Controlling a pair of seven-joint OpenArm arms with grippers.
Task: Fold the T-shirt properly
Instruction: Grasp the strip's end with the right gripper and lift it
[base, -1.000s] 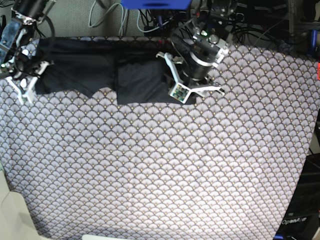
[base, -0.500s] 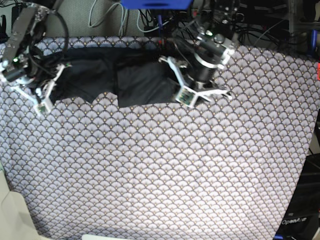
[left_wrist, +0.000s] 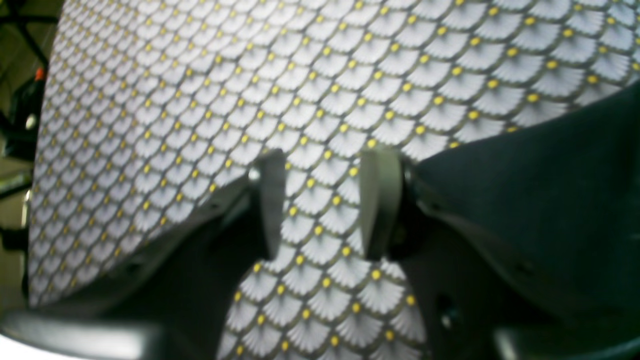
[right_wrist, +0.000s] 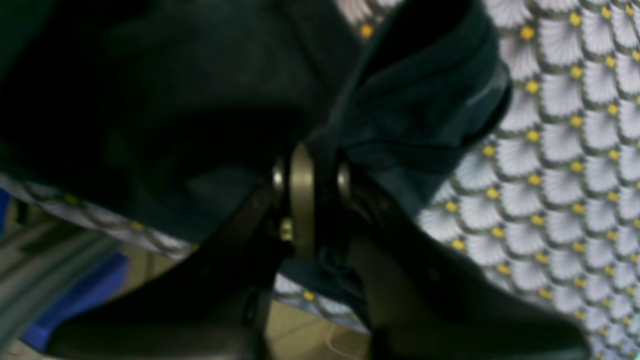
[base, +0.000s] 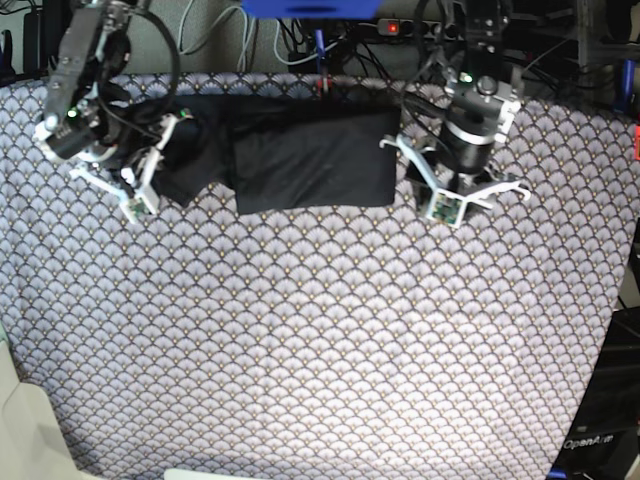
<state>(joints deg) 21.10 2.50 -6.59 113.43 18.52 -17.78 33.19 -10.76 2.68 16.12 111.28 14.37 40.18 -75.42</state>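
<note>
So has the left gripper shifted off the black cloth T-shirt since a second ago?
Yes. The left gripper slid toward the base view's right, off the black cloth T-shirt, and now hovers open over the fan-patterned tablecloth.

Right gripper fingertips hidden in T-shirt folds (blurred).

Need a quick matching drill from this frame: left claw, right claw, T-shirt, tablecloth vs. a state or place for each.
Things:
1. left claw
2. right claw
3. T-shirt
4. tablecloth

States:
A. fan-patterned, covers the table
B. shut on dark cloth
C. open, nothing between the jaws
D. black, lying along the far edge

Pairs: 1-C, 2-B, 3-D, 4-A
</note>
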